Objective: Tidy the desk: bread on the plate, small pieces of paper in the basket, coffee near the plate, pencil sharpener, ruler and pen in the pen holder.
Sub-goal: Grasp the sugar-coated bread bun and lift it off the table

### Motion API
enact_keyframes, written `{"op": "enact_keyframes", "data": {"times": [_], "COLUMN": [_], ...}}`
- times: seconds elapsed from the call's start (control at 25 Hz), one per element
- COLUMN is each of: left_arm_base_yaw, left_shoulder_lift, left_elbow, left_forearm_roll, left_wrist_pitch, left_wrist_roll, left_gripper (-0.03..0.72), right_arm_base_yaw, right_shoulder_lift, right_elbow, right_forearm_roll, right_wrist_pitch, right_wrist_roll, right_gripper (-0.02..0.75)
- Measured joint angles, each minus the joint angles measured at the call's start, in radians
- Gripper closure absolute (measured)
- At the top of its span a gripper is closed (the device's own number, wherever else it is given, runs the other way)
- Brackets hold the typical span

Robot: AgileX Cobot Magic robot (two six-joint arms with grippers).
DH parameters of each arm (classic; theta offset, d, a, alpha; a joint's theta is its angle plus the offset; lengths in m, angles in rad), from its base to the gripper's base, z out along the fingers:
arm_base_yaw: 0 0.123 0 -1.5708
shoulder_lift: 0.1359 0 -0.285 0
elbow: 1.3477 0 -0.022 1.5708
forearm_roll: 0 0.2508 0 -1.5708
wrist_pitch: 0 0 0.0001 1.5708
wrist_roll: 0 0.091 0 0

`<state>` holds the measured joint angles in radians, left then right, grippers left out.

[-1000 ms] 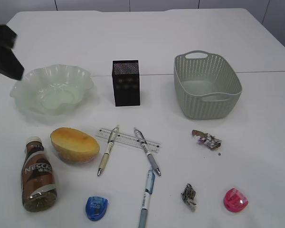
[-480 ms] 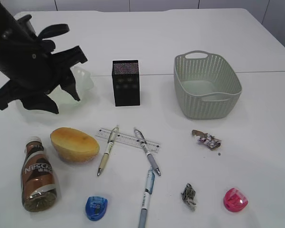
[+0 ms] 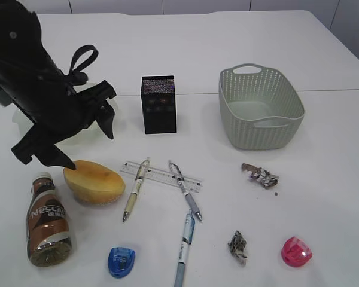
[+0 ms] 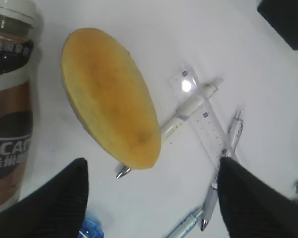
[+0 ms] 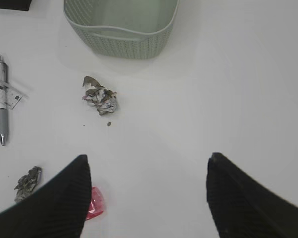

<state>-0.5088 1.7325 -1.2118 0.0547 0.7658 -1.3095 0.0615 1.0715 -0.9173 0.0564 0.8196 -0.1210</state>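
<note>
The golden bread [image 3: 94,182] lies on the table, with the coffee [image 3: 46,220] on its side to its left. My left gripper [image 3: 93,152] hovers open just above and behind the bread [image 4: 109,96], nothing between its fingers. That arm hides most of the green plate [image 3: 17,119]. Ruler [image 3: 161,175] and pens [image 3: 136,189] lie in front of the black pen holder [image 3: 158,103]. Blue [image 3: 121,261] and pink [image 3: 297,251] pencil sharpeners sit near the front edge. Two paper scraps [image 3: 261,176] [image 3: 238,246] lie before the basket [image 3: 257,134]. My right gripper [image 5: 148,163] is open above bare table.
Two pens [image 3: 185,190] [image 3: 184,246] lie across the ruler and one more in front of it. In the right wrist view the farther scrap is ahead of the jaws and the pink sharpener [image 5: 94,208] lies beside the left finger.
My left arm has swung in from the left edge, crossed over the plate and come down towards the bread. Its jaws have opened wider. Nothing on the table has moved.
</note>
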Motion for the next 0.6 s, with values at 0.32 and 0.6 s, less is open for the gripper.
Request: {"op": "enact_keyframes", "data": {"times": [0.32, 0.6], "left_arm_base_yaw": [0.0, 0.0], "left_shoulder_lift": [0.043, 0.086], "left_elbow": [0.0, -0.001], "left_forearm_roll": [0.089, 0.084], "left_wrist_pitch": [-0.004, 0.026], "left_wrist_roll": [-0.185, -0.193], "left_gripper": [0.092, 0.095], "right_arm_base_yaw": [0.0, 0.0], "right_shoulder_lift": [0.0, 0.0], "right_elbow": [0.0, 0.0], "right_forearm_roll": [0.001, 0.001], "right_wrist_pitch": [0.0, -0.002], "right_wrist_roll": [0.0, 0.0], "right_gripper": [0.209, 0.209]}}
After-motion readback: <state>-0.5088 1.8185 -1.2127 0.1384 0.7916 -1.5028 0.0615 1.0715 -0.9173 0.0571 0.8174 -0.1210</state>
